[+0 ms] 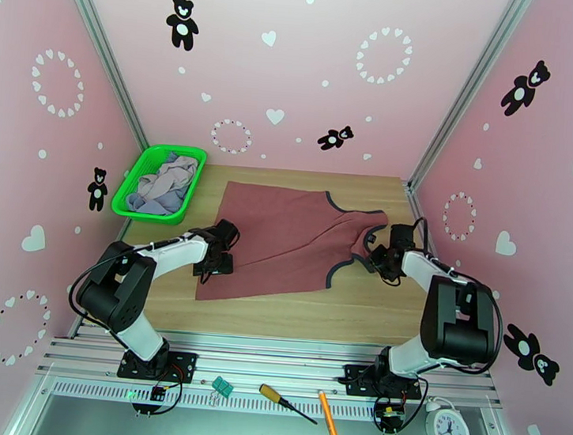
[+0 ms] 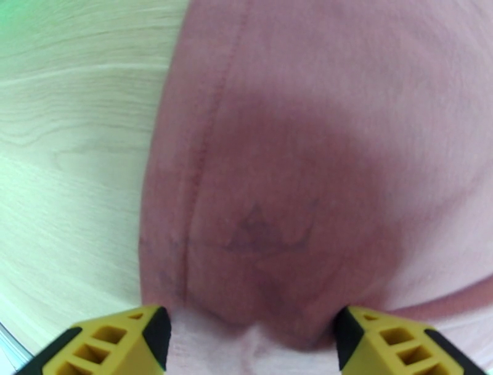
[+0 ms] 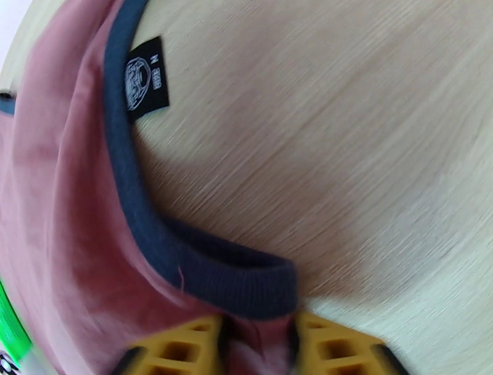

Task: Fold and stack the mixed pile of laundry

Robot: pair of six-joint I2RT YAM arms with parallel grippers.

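The top (image 1: 284, 242) lies spread nearly flat on the table (image 1: 295, 314), which we take as the layout for a first fold. Its dark trim (image 3: 185, 253) curls up between the right fingers (image 3: 197, 348), which are pinched together on that edge with red cloth bunched in the narrow gap. The label (image 3: 146, 74) sits further along the trim, well ahead of the fingertips. From above, this grip is at the neck or shoulder end of the top, by the right fingers (image 1: 372, 257). We judge the hold is there because the thick trim gives a firm bite for lifting that end over. The left fingers (image 2: 123, 339) stand wide apart with nothing between them but the cloth under them, and a stitched hem runs forward just off the left fingertip. They hang low over the near left corner (image 1: 213, 266), likely set to pinch it so both ends rise together. Well beyond the left fingers, the grey clothes (image 1: 166, 185) wait in the basket (image 1: 150, 216).
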